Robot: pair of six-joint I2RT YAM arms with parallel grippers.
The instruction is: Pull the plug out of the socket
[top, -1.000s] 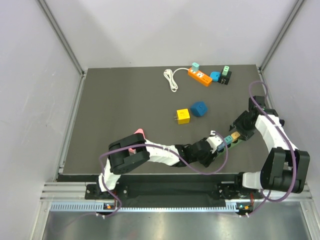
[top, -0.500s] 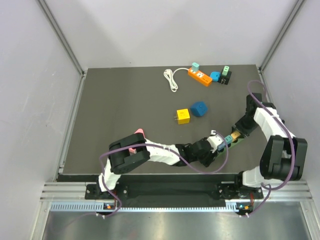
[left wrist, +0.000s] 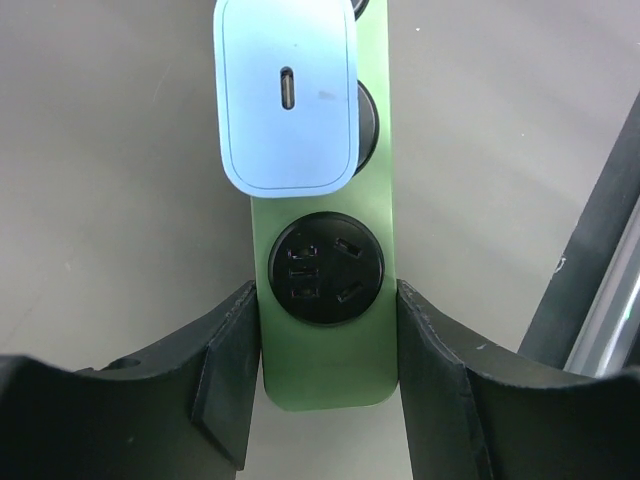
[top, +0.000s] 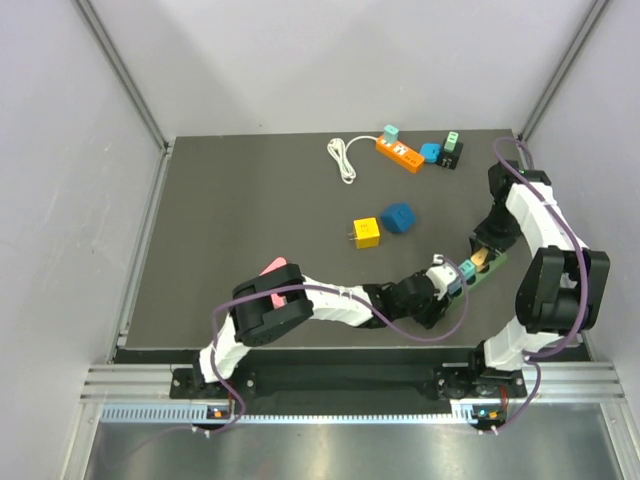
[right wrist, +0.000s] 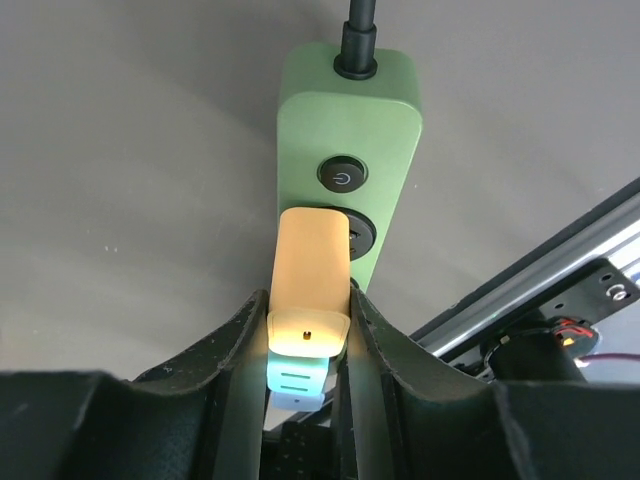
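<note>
- the dark table (top: 250, 230) carries everything; both arms reach to its near right corner.
- the green power strip (left wrist: 325, 370) lies slanted there, near the table's right edge. a black cord (right wrist: 358, 30) leaves one end, next to a round power button (right wrist: 343, 177).
- the left gripper (left wrist: 325, 295) is partly closed across the strip's free end. its two fingers press the strip's long sides, either side of an empty black socket (left wrist: 325, 268).
- the right gripper (right wrist: 308, 300) is closed onto the tan plug (right wrist: 310, 270), one finger flat against each side.
- the tan plug stands over the socket just past the power button. whether its pins are seated cannot be told.
- a pale blue charger (left wrist: 288, 95) sits in the strip between the tan plug and the empty socket.
- an orange power strip (top: 400, 153) lies at the far edge, with a coiled white cord (top: 343, 160) beside it.
- a yellow plug (top: 366, 233) and a blue plug (top: 399, 217) lie just beside each other mid-table, well apart from both grippers.
</note>
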